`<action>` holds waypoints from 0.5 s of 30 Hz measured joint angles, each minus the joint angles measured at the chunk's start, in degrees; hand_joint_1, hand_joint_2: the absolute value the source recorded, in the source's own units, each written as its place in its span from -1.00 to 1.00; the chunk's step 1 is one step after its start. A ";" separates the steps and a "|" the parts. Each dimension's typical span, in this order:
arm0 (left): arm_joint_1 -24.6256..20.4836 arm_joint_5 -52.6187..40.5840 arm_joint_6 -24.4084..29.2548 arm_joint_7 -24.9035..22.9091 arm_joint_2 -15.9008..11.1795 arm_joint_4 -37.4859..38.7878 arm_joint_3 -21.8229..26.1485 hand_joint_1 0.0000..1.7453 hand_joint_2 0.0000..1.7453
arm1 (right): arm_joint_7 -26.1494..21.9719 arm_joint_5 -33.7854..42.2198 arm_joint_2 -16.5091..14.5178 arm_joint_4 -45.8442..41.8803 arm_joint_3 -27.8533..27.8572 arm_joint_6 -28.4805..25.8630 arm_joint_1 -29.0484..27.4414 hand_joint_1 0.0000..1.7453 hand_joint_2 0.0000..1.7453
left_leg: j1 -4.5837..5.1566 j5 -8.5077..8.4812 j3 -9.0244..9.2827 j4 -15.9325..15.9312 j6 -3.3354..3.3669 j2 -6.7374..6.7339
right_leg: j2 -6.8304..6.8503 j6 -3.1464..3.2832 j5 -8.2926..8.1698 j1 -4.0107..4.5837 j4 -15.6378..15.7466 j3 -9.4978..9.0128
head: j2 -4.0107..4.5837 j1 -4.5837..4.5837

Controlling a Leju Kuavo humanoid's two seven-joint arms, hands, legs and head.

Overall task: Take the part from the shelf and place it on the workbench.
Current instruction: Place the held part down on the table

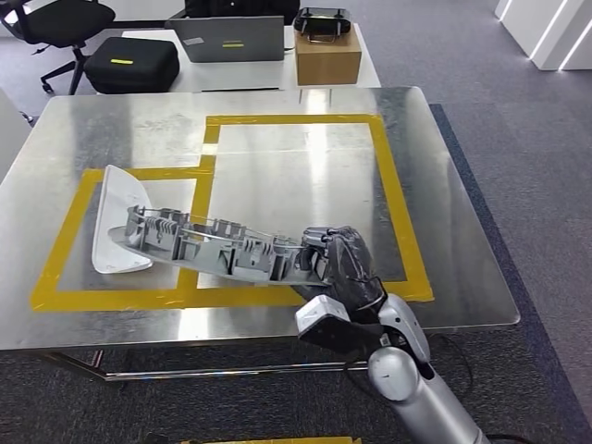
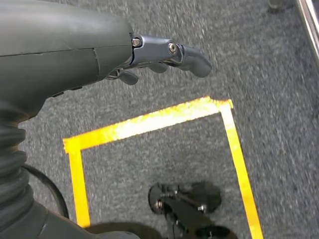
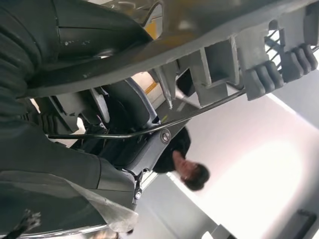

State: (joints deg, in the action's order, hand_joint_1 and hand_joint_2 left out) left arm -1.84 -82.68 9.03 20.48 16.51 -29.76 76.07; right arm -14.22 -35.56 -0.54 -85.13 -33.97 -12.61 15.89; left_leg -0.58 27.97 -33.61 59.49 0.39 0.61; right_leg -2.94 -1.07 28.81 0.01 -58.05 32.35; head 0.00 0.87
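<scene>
Already the long grey part (image 1: 209,242) is over the workbench (image 1: 453,240), carried by the right hand (image 1: 345,264), which grips one end of it near the front edge while the rest reaches out toward the left side. Its far end lies over a white part (image 1: 115,217) sitting inside the yellow tape outline (image 1: 400,222) near the front left corner — whether it touches that piece or hangs just above it, I cannot tell. The right wrist view shows the ribbed underside of the part (image 3: 226,59) close against the hand's dark fingers (image 3: 124,107), with a person in the background.

The left hand (image 2: 112,47) hangs down over the grey carpet (image 2: 270,74), holding nothing, fingers slightly apart and stretched out.

The risk from here, as I judge it, is leverage: the part is long and held only at one end, so it may sag or twist in the fingers. If it is lowered as it stands, the far end could land on the white part and push it across the tape — or leave the grey part resting crooked on top of it.
</scene>
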 joint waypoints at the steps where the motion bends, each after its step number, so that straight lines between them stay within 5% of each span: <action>1: -0.13 -0.01 0.33 0.06 -0.36 1.18 -0.08 -1.00 1.00 | 1.47 -1.49 -0.05 1.60 -0.18 -1.19 1.54 1.00 1.00 | 0.00 -0.02 0.00 0.00 -0.03 0.00 | 0.00 0.00 0.00 0.00 -0.04 0.03 | 0.00 0.00; 15: -0.95 0.56 2.01 1.19 -4.01 11.29 -1.24 -1.00 1.00 | 12.90 -15.23 0.03 22.15 2.56 -11.79 18.39 1.00 1.00 | -0.02 -0.09 -0.03 -0.09 -0.15 0.01 | 0.00 0.05 0.02 0.00 -0.16 0.21 | 0.00 -0.02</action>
State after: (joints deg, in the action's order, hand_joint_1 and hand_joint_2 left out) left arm -2.79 -82.12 11.04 21.67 12.50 -18.47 74.83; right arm -1.32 -50.79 -0.51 -62.98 -31.40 -24.40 34.29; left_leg -0.59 27.87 -33.64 59.40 0.24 0.62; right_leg -2.94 -1.02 28.83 0.01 -58.21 32.57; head 0.00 0.86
